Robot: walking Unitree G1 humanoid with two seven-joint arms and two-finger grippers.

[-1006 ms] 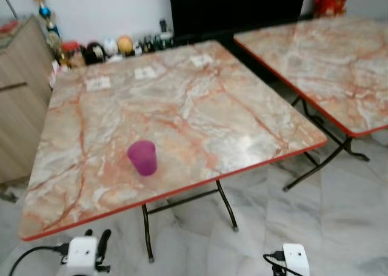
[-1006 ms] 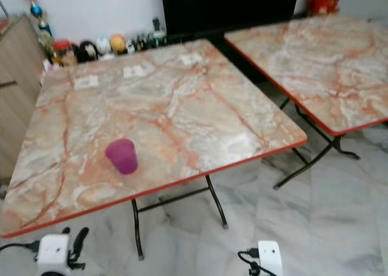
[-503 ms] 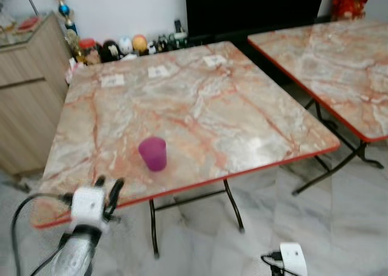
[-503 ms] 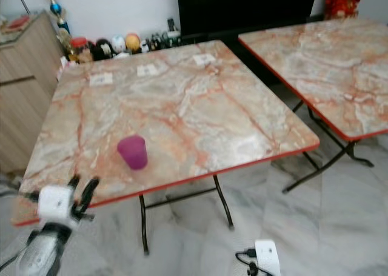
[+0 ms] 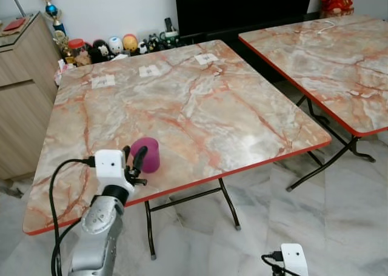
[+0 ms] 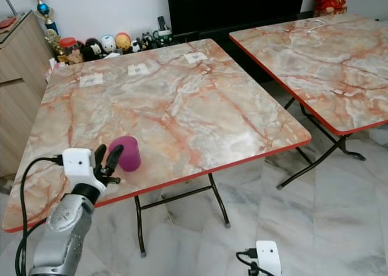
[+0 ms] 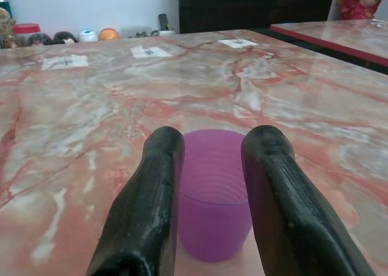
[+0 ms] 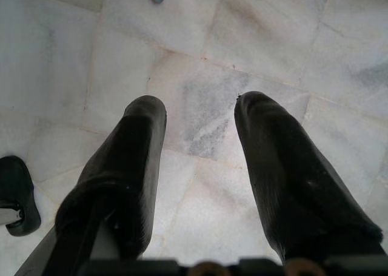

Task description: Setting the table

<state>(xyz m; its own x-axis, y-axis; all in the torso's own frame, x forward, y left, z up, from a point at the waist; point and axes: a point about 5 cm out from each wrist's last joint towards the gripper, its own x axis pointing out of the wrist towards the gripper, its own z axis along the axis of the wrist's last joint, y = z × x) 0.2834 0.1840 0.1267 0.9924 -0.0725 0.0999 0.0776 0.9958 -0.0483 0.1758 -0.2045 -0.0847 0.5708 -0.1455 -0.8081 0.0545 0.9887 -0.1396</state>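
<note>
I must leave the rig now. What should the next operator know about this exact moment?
Left hand: open, fingers just short of the purple cup, not gripping it.
Right hand: open, idle, low over the floor.
The cup stands upright near the front edge of the marble table. Three paper slips lie along its far side.
Done: approach to the cup.
Left: grip the cup and place it.

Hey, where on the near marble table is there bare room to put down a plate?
Most of the near table is bare: the whole stretch from the purple cup to the right edge, and the middle up to the three paper labels near the far edge. The one crowded spot is the front-left corner, where the left gripper is at the cup.
</note>
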